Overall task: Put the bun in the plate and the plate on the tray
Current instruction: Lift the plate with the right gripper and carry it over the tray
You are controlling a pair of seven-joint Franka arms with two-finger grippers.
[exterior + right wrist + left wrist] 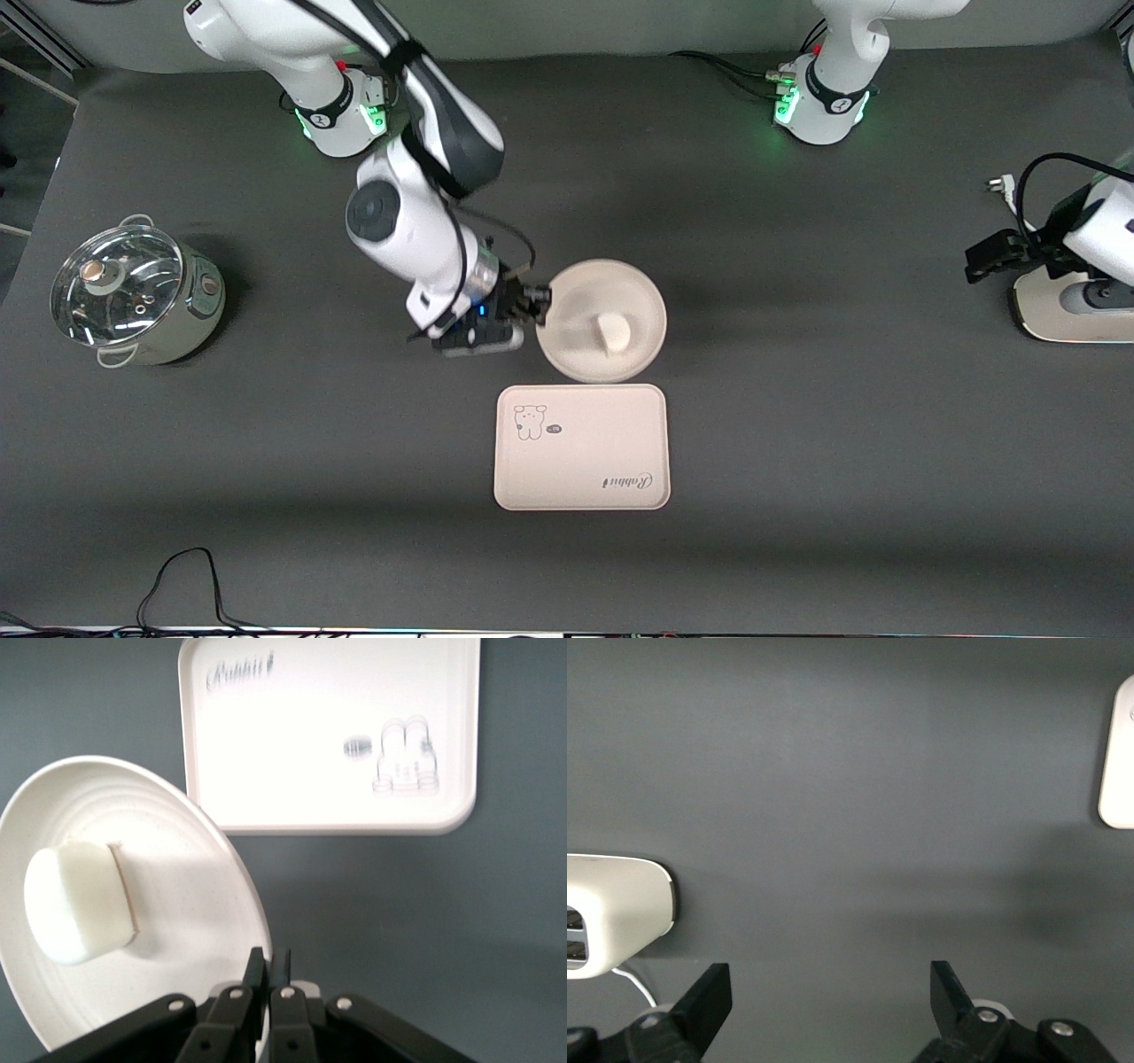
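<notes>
The round cream-white plate [633,297] is tilted and lifted by its rim, over the table just beside the tray's edge nearest the robots. The small white bun [612,332] lies in the plate, and shows in the right wrist view [78,902] too. My right gripper [538,305] is shut on the plate's rim [252,930]. The cream-white rectangular tray [581,447] with the animal drawing and "Rabbit" lettering lies flat, nearer the front camera than the plate; it also shows in the right wrist view [328,735]. My left gripper [830,988] is open and empty, waiting at the left arm's end of the table.
A metal pot with a glass lid [133,297] stands at the right arm's end of the table. A white device with a cable [1072,306] sits under the left gripper, at the table's edge. A black cable [186,585] lies near the front edge.
</notes>
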